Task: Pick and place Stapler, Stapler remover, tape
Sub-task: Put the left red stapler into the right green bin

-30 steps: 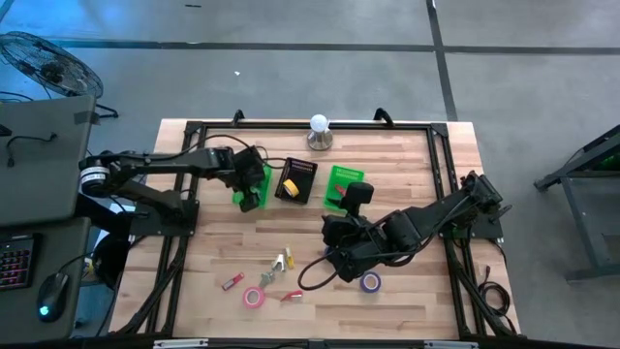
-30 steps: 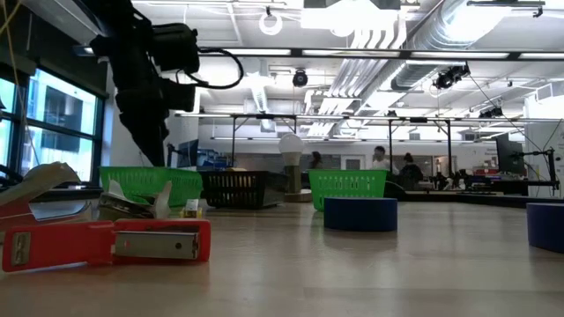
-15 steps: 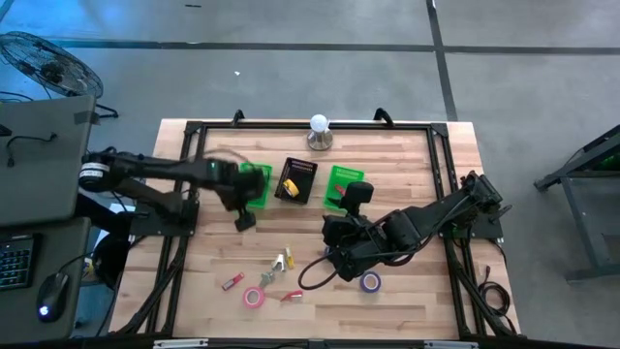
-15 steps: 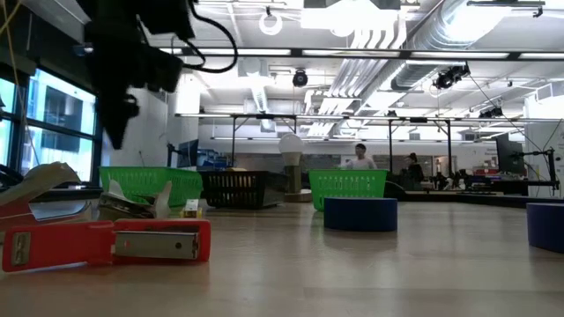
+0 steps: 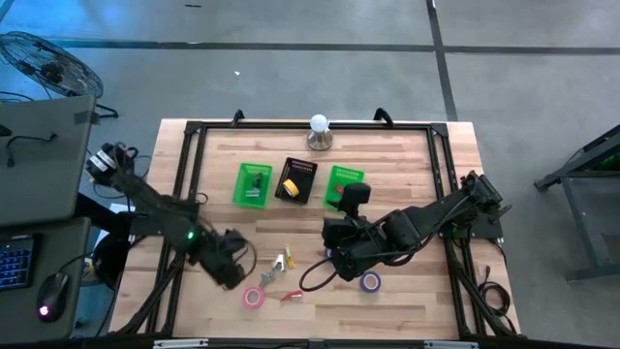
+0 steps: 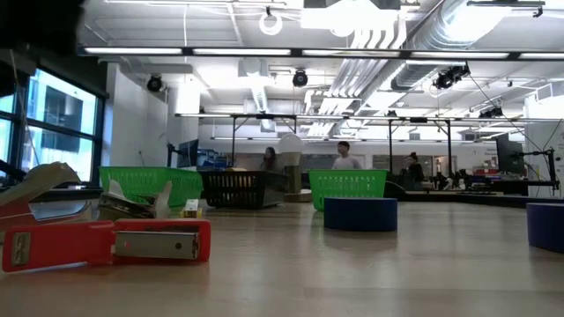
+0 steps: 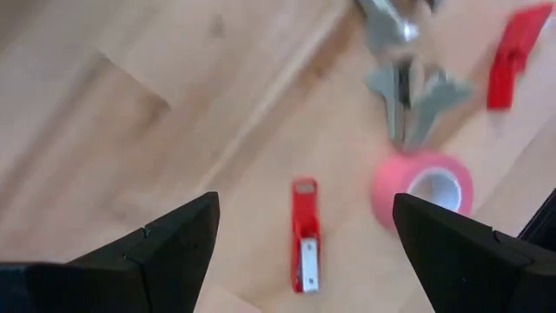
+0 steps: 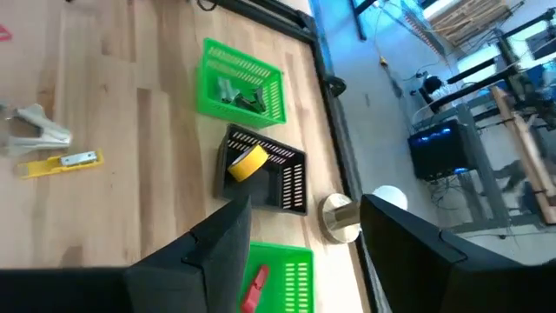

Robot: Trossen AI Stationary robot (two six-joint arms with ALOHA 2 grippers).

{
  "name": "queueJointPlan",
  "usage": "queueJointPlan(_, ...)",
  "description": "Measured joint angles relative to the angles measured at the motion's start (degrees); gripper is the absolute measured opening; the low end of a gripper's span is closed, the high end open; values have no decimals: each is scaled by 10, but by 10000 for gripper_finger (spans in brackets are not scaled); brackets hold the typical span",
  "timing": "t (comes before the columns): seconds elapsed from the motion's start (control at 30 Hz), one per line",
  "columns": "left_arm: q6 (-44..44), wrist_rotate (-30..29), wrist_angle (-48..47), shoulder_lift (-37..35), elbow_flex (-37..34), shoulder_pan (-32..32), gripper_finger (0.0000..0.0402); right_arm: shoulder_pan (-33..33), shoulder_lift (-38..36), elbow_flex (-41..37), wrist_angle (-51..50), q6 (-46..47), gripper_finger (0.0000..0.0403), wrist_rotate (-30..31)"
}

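Now the left gripper [image 7: 300,217], jaws wide and empty, has swung from the left green basket [image 5: 254,184] toward six o'clock, over the small red stapler [image 7: 304,244] beside the pink tape [image 7: 423,186], likely its next pick

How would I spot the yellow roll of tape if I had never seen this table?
Start at the white bulb on the wooden table's far edge. Just in front of it three small baskets stand in a row, and the middle one is the black basket. The yellow tape lies inside it, the only roll in a basket; the pink tape lies loose on the table.
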Motion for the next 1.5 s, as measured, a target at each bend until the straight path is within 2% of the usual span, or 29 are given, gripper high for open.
queueJointPlan(0.13,-33,-8,12,36,0,-62,339,0,0,0,3,6,208,-24)
queueJointPlan(0.27,-43,-5,9,71,0,-95,339,4,0,0,6,25,208,-46)
queueJointPlan(0.43,-47,10,15,108,0,-97,339,6,0,0,27,34,208,-74)
queueJointPlan(0.67,-44,49,52,155,0,-98,339,6,0,0,55,21,208,-75)
queueJointPlan(0.9,-46,39,51,169,2,-98,333,7,0,0,63,21,208,-83)
queueJointPlan(0.97,-43,34,49,170,2,-98,310,8,0,0,63,25,208,-88)
queueJointPlan(1.03,-37,33,44,170,1,-98,262,10,0,0,64,26,208,-95)
queueJointPlan(1.1,-37,31,37,170,0,-98,193,13,0,0,67,26,208,-104)
queueJointPlan(1.2,-36,24,38,170,1,-98,60,21,0,0,71,25,208,-104)
queueJointPlan(1.23,-36,20,36,170,1,-98,49,24,0,0,75,21,208,-103)
queueJointPlan(1.33,-29,-3,20,171,11,-98,59,32,0,0,86,1,208,-103)
queueJointPlan(1.5,29,-116,-51,162,72,-91,59,46,0,0,116,-33,208,-104)
